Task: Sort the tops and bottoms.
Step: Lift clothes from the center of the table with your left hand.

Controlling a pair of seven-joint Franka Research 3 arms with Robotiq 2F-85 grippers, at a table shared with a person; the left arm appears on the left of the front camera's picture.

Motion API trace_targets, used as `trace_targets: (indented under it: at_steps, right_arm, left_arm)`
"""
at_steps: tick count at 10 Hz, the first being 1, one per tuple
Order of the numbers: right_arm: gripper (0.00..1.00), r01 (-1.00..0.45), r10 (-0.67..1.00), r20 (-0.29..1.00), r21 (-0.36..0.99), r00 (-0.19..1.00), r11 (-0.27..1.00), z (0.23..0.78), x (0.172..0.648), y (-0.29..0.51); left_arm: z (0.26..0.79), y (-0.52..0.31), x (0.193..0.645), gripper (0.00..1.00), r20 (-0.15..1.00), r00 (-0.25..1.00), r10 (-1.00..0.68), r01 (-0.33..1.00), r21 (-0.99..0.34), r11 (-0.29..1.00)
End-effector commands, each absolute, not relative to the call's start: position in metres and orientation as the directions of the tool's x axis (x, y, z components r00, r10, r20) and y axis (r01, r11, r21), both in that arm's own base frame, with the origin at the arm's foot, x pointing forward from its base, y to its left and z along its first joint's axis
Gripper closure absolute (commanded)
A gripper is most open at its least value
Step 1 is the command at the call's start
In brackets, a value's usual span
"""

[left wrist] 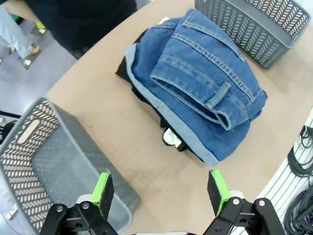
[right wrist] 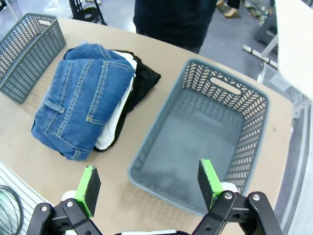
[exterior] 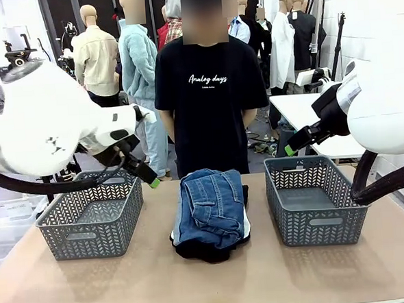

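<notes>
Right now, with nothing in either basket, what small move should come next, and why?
Probably lower the left gripper toward the blue denim piece: it lies topmost between the left basket and right basket, black pieces and a white piece under it, and this gripper and the right gripper both stand open, holding nothing.

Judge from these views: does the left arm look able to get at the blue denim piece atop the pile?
Probably yes: the blue denim piece lies uncovered on top, and the open left gripper hangs nearby, nothing in between.
</notes>
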State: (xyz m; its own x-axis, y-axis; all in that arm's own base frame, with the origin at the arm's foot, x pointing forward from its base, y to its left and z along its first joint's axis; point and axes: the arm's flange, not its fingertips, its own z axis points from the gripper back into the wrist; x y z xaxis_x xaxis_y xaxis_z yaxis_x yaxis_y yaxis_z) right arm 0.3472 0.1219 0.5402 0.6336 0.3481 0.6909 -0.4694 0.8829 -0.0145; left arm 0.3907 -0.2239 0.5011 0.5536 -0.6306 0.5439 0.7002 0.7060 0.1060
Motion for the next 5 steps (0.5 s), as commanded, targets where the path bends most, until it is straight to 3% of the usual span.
trace_targets:
  at_steps: [1,5]
  right_arm:
    - [0.00,-0.472,0.349,0.687,-0.011,0.637,0.882,0.536,0.345,0.121]
    - [0.00,-0.472,0.349,0.687,-0.011,0.637,0.882,0.536,0.345,0.121]
  left_arm:
    - [0.502,-0.228,0.403,0.00,0.554,0.536,-0.637,0.731,0.073,0.679]
    - [0.495,-0.230,0.399,0.00,0.531,0.559,-0.636,0.709,0.091,0.699]
